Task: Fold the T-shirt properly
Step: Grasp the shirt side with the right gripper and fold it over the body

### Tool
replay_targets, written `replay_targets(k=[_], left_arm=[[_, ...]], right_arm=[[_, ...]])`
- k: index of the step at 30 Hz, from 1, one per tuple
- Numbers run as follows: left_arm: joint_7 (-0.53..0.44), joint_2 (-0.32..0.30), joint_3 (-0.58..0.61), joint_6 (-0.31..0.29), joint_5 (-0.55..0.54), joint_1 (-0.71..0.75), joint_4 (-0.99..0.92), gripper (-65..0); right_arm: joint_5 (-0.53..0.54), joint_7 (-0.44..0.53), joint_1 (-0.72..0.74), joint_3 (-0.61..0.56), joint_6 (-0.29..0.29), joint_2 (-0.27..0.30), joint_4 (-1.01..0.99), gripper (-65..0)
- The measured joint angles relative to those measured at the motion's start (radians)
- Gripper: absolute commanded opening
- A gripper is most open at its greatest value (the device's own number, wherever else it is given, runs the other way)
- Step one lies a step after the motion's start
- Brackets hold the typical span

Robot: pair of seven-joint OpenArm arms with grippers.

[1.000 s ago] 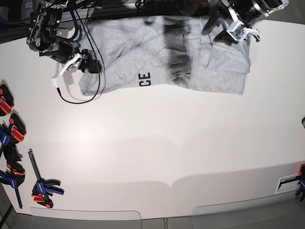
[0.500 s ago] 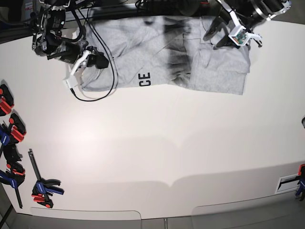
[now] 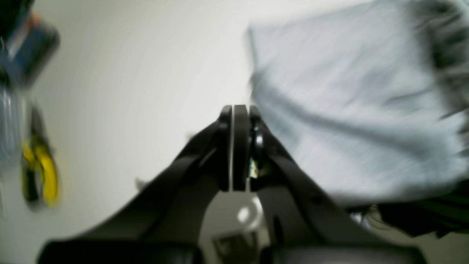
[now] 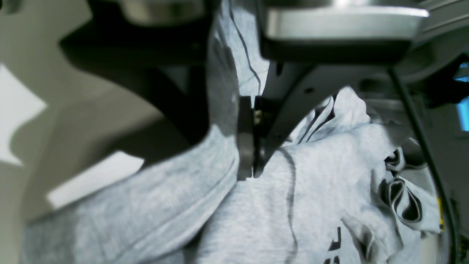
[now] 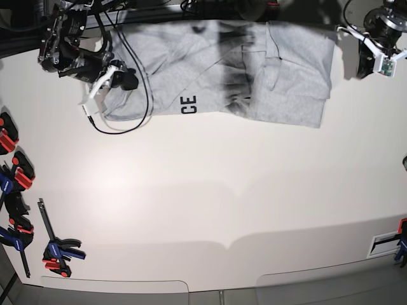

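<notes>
Right gripper (image 4: 253, 146) clamped on T-shirt (image 5: 254, 70) at 9 o'clock edge; left gripper (image 3: 234, 146) closed empty, 3 o'clock.

Partly folded and rumpled along the table's (image 5: 210, 190) far edge: the T-shirt (image 5: 210, 70). At its left end, the right gripper (image 5: 124, 79), on the cloth. Off its right end, apart, the left gripper (image 5: 372, 60). Along the table's left edge, clamps (image 5: 19, 210).
</notes>
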Motion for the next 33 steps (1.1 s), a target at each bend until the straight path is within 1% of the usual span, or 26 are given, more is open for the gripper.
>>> replay_targets(k=[3,7,9,11,13,16,17,19,22,25,27,29,30,33], left_arm=[[0.001,0.008,0.000,-0.002,-0.049,-0.051,-0.177,-65.0],[0.005,0.006,0.000,0.003,-0.150,-0.120,-0.375,-65.0],[0.012,0.008,0.000,-0.016,-0.181,-0.133,-0.408,-65.0],[0.010,0.008,0.000,-0.035,-0.211,-0.134,-0.404,-65.0],[0.011,0.007,0.000,-0.043,-0.217,-0.137,-0.397,-65.0],[0.051,0.008,0.000,-0.046,-0.237,-0.137,-0.397,-65.0],[0.064,0.008,0.000,-0.046,-0.238,-0.136,-0.397,-65.0],[0.067,0.008,0.000,-0.047,-0.247,-0.137,-0.397,-65.0],[0.066,0.008,0.001,-0.047,-0.272,-0.137,-0.397,-65.0],[0.077,0.008,0.026,-0.047,-0.283,-0.137,-0.397,-65.0],[0.084,0.008,0.069,-0.047,-0.282,-0.137,-0.397,-65.0],[0.095,0.008,0.119,-0.047,-0.283,-0.137,-0.397,-65.0],[0.094,0.008,0.144,-0.050,-0.282,-0.137,-0.397,-65.0],[0.093,0.008,0.192,-0.050,-0.282,-0.137,-0.397,-65.0]], right_arm=[[0.006,-0.003,0.004,0.000,-0.001,0.000,0.090,-65.0],[-0.001,-0.027,0.006,0.002,-0.001,0.000,0.226,-65.0],[-0.010,-0.054,0.005,0.003,-0.001,0.000,0.294,-65.0],[-0.048,-0.056,0.006,0.004,-0.001,0.003,0.358,-65.0],[-0.075,-0.047,0.005,0.014,-0.001,0.003,0.407,-65.0],[-0.069,-0.032,0.006,0.016,0.000,0.002,0.462,-65.0],[-0.048,-0.031,0.006,0.016,-0.001,-0.005,0.475,-65.0],[-0.012,-0.026,0.006,0.017,-0.001,-0.040,0.497,-65.0],[0.016,-0.025,0.006,0.015,-0.002,-0.132,0.509,-65.0],[0.018,-0.029,0.003,-0.033,-0.003,-0.215,0.509,-65.0],[0.013,-0.029,0.003,-0.095,-0.003,-0.265,0.509,-65.0],[0.002,-0.028,0.003,-0.181,-0.003,-0.306,0.509,-65.0],[-0.024,-0.020,0.003,-0.228,-0.003,-0.328,0.509,-65.0],[-0.152,0.006,0.003,-0.375,-0.003,-0.384,0.509,-65.0]])
